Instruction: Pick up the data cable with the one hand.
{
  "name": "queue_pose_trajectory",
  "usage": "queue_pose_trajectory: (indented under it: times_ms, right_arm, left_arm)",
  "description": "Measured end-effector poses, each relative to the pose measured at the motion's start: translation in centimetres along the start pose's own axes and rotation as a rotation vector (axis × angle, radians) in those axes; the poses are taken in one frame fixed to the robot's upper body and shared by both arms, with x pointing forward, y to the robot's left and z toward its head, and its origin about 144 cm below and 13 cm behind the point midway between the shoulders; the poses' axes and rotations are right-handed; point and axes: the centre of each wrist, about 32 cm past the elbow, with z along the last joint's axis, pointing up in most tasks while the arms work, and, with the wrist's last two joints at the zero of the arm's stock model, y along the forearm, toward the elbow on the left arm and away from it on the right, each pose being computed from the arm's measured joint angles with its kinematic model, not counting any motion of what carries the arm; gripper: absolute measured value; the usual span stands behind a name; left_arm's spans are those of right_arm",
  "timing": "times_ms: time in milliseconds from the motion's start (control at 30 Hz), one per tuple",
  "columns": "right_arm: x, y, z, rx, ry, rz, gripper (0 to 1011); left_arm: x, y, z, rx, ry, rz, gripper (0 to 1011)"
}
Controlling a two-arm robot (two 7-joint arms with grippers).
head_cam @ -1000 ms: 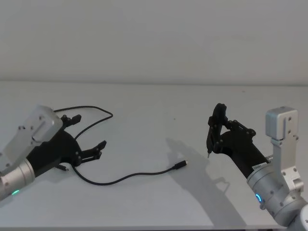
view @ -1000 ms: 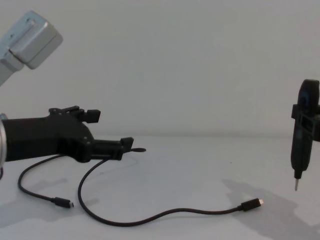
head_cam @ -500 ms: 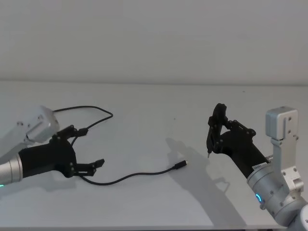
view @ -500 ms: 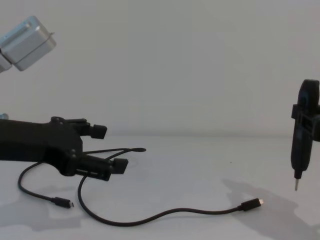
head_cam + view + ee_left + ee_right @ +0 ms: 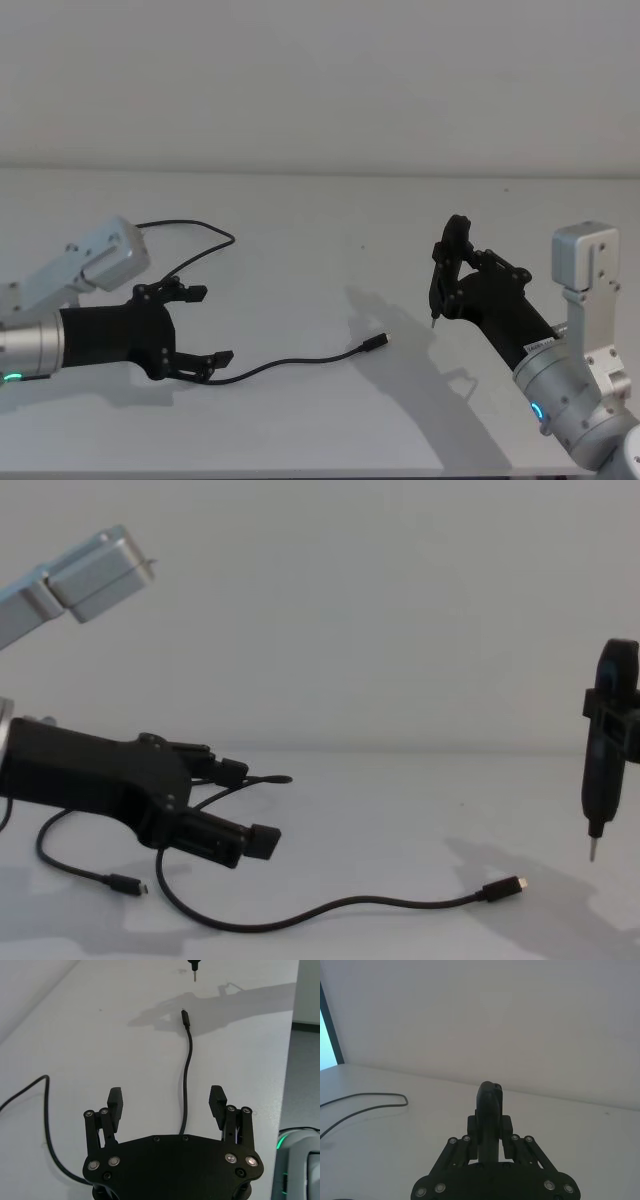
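Head view: finds the left gripper [image 5: 208, 325] over the white table [image 5: 320, 230], spread wide and holding nothing, with the data cable [image 5: 290, 363] curving out from beneath its lower finger toward a plug [image 5: 375, 344] near mid-table. Places the right gripper [image 5: 452, 278] well apart, clamped on a pen-like tool [image 5: 437, 295], idle.

Left wrist view: settles a point left vague from the head: data cable [image 5: 187, 1075] running lengthwise through the gap, nearer one finger than the other. Better to shift sideways and centre it, lower to straddle it, then close gently.

Chest view: adds height, hard to judge from above: fingers [image 5: 262, 842] still well above the table, data cable lying flat beneath, plus a second plug [image 5: 125, 883] below the arm.
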Motion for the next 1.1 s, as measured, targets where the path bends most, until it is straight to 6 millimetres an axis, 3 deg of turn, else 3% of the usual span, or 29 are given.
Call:
queue_pose_trajectory:
  times_ms: [533, 1100]
  right_arm:
    - [0.0, 0.0, 0.0, 0.0, 0.0, 0.0, 275]
    - [0.0, 0.0, 0.0, 0.0, 0.0, 0.0, 274]
  left_arm:
    - [0.8, -3.3, 1.2, 0.086, 0.115, -0.016, 1004]
    - [1.0, -5.8, 1.6, 0.132, 0.098, -0.022, 1004]
